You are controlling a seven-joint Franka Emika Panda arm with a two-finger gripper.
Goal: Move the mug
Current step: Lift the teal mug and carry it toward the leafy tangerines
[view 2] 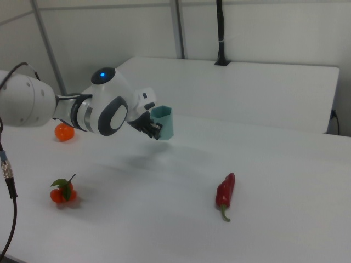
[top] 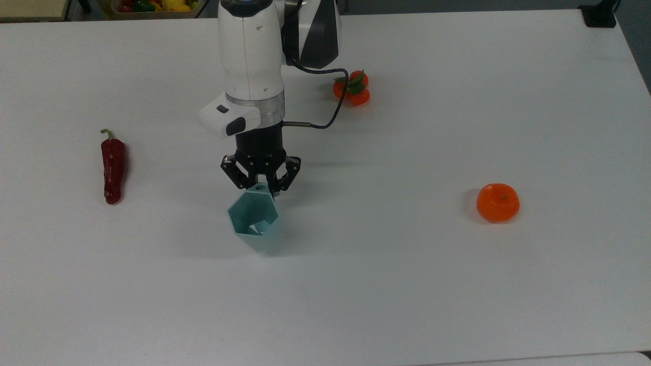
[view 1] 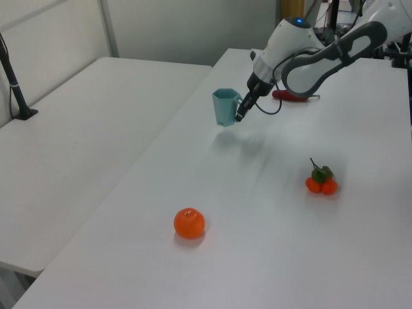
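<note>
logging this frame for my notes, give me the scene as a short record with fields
gripper: gripper shut on the mug's tab handle
mug: mug, pale teal, faceted, upright, lifted off the table with its shadow below it in the left view
orange: orange on the table, far toward the top view's right
red chili pepper: red chili pepper lying toward the top view's left
small orange fruits: small orange fruits with green leaves, beyond the arm in the top view
table: table, white
</note>
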